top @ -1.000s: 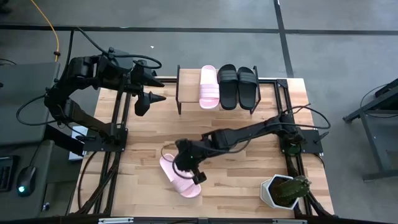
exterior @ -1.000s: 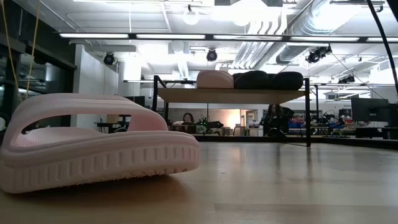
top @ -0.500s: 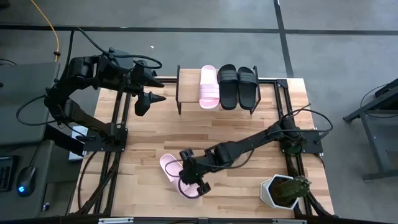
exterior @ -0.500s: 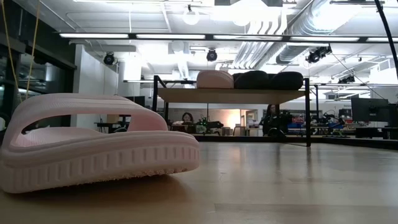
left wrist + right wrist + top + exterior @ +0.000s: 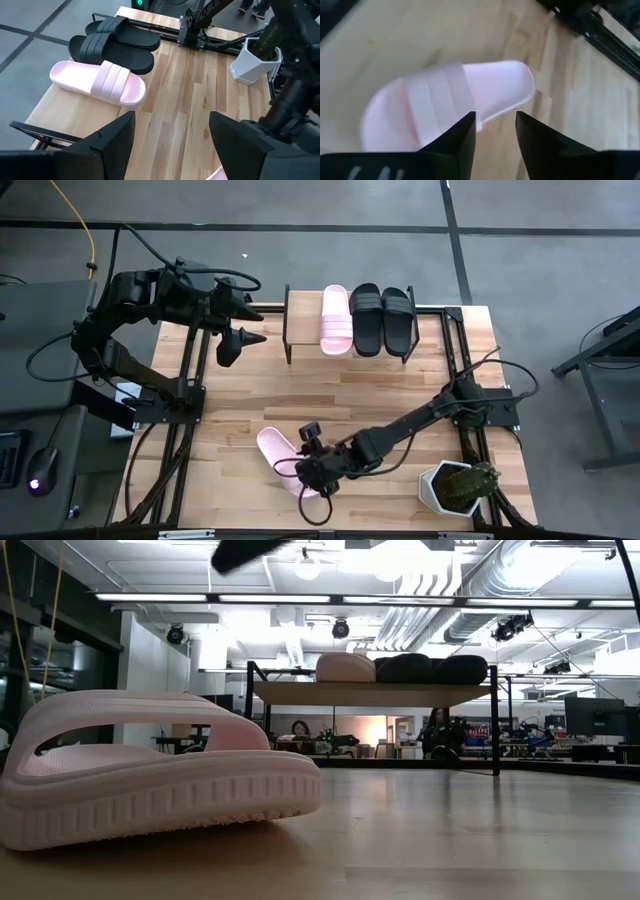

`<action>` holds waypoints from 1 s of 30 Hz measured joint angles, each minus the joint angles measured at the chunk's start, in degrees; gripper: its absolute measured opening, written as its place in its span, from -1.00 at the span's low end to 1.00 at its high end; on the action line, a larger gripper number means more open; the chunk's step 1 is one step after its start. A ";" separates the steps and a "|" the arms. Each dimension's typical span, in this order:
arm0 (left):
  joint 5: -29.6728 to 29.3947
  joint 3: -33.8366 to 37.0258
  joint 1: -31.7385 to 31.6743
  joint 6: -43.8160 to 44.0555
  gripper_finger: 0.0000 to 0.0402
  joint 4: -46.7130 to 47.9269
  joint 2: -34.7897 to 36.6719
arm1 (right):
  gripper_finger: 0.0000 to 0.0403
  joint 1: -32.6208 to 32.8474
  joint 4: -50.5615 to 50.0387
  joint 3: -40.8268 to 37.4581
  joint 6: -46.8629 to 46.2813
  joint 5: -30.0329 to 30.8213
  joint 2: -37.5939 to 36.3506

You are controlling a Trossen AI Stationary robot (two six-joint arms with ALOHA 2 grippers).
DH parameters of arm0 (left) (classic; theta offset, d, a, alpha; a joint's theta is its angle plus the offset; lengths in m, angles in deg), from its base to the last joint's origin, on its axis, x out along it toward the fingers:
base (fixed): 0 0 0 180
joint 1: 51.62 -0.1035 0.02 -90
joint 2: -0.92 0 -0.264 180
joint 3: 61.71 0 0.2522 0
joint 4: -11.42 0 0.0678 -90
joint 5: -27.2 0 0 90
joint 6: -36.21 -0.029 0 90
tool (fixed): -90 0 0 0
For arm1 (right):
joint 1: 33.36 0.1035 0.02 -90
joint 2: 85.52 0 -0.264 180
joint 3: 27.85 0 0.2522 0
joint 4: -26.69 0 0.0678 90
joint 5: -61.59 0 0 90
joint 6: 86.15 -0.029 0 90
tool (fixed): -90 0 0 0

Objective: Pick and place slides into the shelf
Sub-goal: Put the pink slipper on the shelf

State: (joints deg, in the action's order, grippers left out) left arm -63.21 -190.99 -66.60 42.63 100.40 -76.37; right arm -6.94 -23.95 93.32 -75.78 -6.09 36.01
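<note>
on the shelf [image 5: 290,330] at the far edge of the wooden table [image 5: 400,395]: one pale pink slide [image 5: 335,319] at the left, two black slides [image 5: 382,318] touching side by side to its right, all three lying flat on the light wooden top with the pink toe pointing near, the black toes far. seen likewise in the left wrist view, pink slide [image 5: 98,83] beside the black pair [image 5: 114,43]. near the front edge, left of centre, the second pink slide [image 5: 279,457] flat on the table, angled, well apart from the shelf; fills the left foreground of the low view [image 5: 150,780], sole down, strap arched above. right gripper [image 5: 312,476] stretched low across the table from the right side, poised directly over the near-right end of that slide; fingers [image 5: 455,142] parted with a gap between them, slide's edge [image 5: 490,92] visible through the gap, nothing clamped; contact with the slide impossible to tell. left gripper [image 5: 240,338] parked high at the far left, just left of the shelf, fingers [image 5: 112,140] spread wide, holding nothing. white hexagonal pot with a green plant [image 5: 458,486] at the near right corner. people seated in the room beyond the shelf [image 5: 300,730], small and indistinct.
</note>
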 joint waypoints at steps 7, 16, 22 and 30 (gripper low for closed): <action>0.00 0.00 0.00 -0.01 0.21 0.00 0.00 | -0.33 0.08 2.56 -4.68 -2.65 1.98 0.09; 0.00 0.00 0.00 -0.03 0.21 -0.02 0.00 | -0.32 3.12 3.98 -6.43 -2.55 1.71 0.05; 0.00 -0.01 0.00 -0.03 0.21 -0.11 0.00 | -0.24 4.53 6.02 -6.30 -2.30 6.65 1.21; 0.00 -0.02 0.00 -0.03 0.21 -0.14 0.00 | -0.16 4.48 8.33 -6.43 -1.69 9.48 5.57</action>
State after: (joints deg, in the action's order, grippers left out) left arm -63.21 -191.01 -66.60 42.60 100.26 -76.37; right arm -2.46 -15.63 86.88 -77.48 3.39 41.58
